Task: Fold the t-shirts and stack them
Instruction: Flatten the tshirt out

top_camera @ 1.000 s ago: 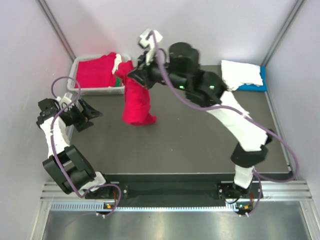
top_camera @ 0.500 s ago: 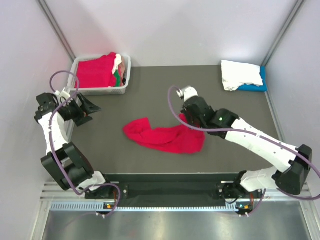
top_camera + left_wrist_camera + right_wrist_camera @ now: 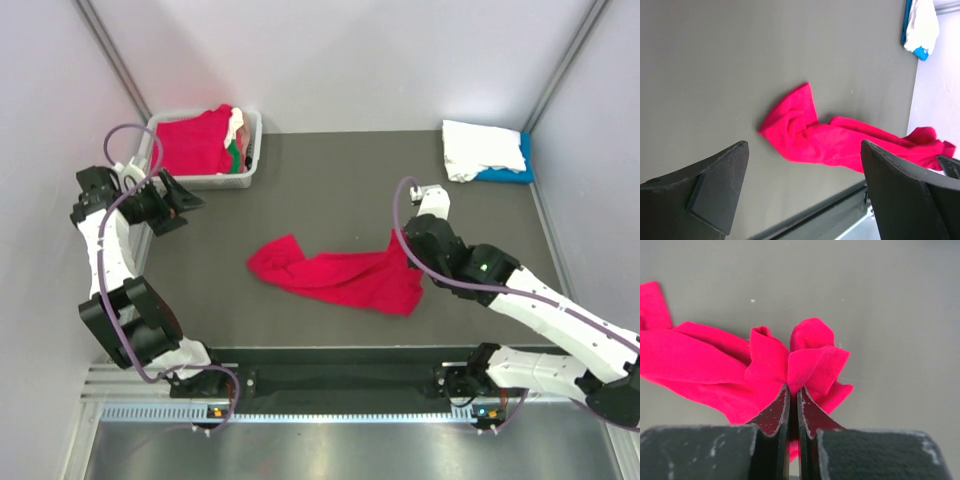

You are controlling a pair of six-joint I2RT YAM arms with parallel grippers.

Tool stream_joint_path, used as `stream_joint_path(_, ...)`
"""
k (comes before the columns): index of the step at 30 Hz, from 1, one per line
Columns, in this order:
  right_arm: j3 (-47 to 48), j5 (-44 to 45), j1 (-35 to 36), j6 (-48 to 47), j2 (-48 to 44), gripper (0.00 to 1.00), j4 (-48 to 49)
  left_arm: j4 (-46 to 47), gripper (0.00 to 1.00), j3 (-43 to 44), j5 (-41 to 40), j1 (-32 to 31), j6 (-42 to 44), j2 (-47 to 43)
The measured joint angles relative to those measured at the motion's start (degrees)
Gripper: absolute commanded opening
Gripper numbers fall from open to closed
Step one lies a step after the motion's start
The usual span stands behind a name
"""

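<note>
Worktop [image 3: 340, 195]: dark, red shirt [image 3: 340, 280] strewn across front-middle
Right claw [image 3: 794, 391]: pinched on shirt's bunched end
Left claw [image 3: 804, 145]: spread wide, empty, near tub [image 3: 200, 181]

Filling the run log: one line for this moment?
right pincer: shut on red t-shirt | red t-shirt: crumpled on table | left pincer: open, empty

On table [image 3: 330, 190]: loose shirt [image 3: 335, 282] lying centre-front; tub [image 3: 200, 181] sitting far left, holding crumpled shirts [image 3: 190, 145]; folded shirts [image 3: 483, 148] resting far right.
</note>
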Motion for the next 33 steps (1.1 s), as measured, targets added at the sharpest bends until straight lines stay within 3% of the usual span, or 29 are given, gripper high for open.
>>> stream_joint_path(9, 0.50, 0.28, -2.34, -2.91, 6.91, 0.00, 4.13, -0.90, 0.98, 6.29, -0.81, -5.46, -0.07, 2.97)
stream_joint_path(14, -4.55, -1.90, 0.81, 2.73, -1.44, 0.00, 4.39, -3.28, 0.98, 4.90, -1.36, -9.70, 2.91, 1.73)
stream_joint_path(15, -5.99, -1.99, 2.62, 4.79, -4.07, 0.08, 3.32, -4.02, 0.98, 4.85, -1.46, -10.34, 3.72, 1.44)
stream_joint_path(16, -7.19, -2.19, 4.63, 6.78, -6.54, 0.24, 2.21, -4.74, 0.98, 4.85, -1.53, -10.84, 4.57, 1.16)
stream_joint_path(17, -8.24, -2.36, 6.43, 8.68, -8.74, 0.66, 1.36, -5.62, 0.98, 4.94, -1.68, -11.23, 5.53, 0.87)
stream_joint_path(19, -9.44, -2.25, 9.53, 13.14, -11.80, 0.75, -0.48, -7.39, 0.98, 5.51, -1.92, -11.76, 6.99, 0.70)
stream_joint_path(21, -9.90, -1.51, 12.17, 16.26, -13.46, 0.99, -2.25, -8.61, 0.98, 6.38, -2.16, -11.89, 7.96, 0.66)
stream_joint_path(27, -9.94, 2.10, 17.57, 21.57, -10.56, 1.00, -3.93, -9.99, 0.98, 8.66, -2.34, -11.89, 8.94, -0.31)
stream_joint_path(33, -9.79, 6.23, 17.59, 18.49, -0.85, 1.00, -0.55, -9.94, 0.98, 8.76, -2.75, -12.41, 8.87, -0.39)
